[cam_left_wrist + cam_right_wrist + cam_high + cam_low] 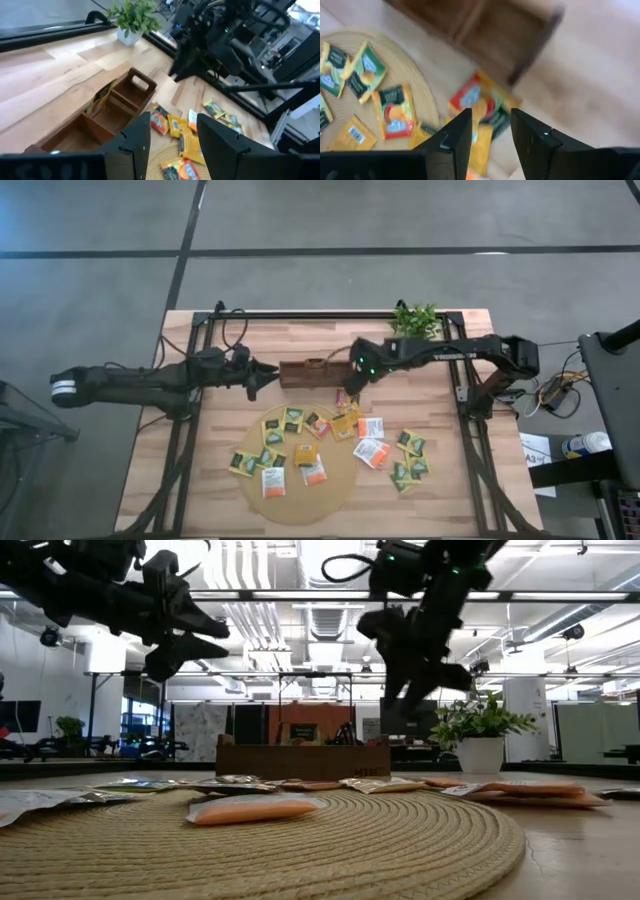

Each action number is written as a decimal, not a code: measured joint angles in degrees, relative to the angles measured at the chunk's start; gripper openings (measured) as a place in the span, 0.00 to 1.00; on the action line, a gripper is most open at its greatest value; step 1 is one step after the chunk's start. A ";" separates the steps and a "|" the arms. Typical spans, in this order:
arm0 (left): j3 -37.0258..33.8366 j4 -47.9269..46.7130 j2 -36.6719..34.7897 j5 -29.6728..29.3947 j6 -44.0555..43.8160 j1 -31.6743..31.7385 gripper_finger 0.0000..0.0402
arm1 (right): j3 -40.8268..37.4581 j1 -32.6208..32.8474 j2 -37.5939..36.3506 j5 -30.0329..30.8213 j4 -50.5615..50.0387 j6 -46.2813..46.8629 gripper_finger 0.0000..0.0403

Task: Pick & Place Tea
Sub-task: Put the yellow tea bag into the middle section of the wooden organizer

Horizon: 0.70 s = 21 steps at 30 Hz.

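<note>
Pale wooden tabletop, your tea sachets (300, 448) strewn over the round mat (340, 485) beside the tray (306, 372): light, flat, slippery, so pinch one raised edge with the right gripper (489, 131), parted and empty above them; left gripper (268, 373) released too.

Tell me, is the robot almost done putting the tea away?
Not nearly. One sachet already stands in the brown tray. Nothing is held right now: the right gripper hangs with open fingers above a red and orange sachet beside the tray, and the left gripper waits open at the tray's other end. Most sachets lie on and around the round mat.
</note>
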 joint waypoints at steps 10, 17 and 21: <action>6.97 -3.34 8.60 -1.42 11.96 -7.41 0.37 | -9.38 4.30 -0.11 -0.20 5.75 10.90 0.32; 16.08 -7.21 24.01 -11.55 11.66 -12.81 0.36 | -14.27 4.16 -0.26 -0.20 15.09 9.60 0.30; 22.79 -8.47 33.95 -18.93 11.55 -15.28 0.36 | -16.70 4.05 -0.72 -0.14 19.39 7.47 0.30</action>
